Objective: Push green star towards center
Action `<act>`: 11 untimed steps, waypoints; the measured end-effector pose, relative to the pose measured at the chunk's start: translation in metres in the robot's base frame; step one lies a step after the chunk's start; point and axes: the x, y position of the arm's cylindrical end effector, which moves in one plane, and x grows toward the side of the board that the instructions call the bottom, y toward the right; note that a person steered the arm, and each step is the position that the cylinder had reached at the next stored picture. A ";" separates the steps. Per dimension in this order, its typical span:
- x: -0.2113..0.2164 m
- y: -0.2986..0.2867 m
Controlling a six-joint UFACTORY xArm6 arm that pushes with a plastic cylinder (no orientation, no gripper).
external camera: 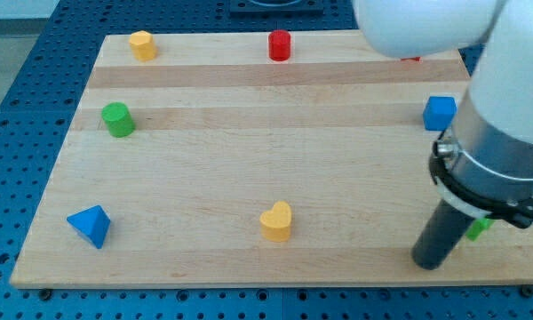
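Lower right of frame: green star [479, 228], mostly hidden behind my tip [429, 262], just beside it
My tip: rests on the worktop [249, 142], left of the star
Fingers: none, only a rod
Handling, judged: light, stiff, slides easily, may spin
Contact: star's left side, pushing right
Nearby: yellow heart [277, 220]
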 end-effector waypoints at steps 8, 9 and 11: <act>-0.146 0.016; -0.172 0.013; -0.185 -0.013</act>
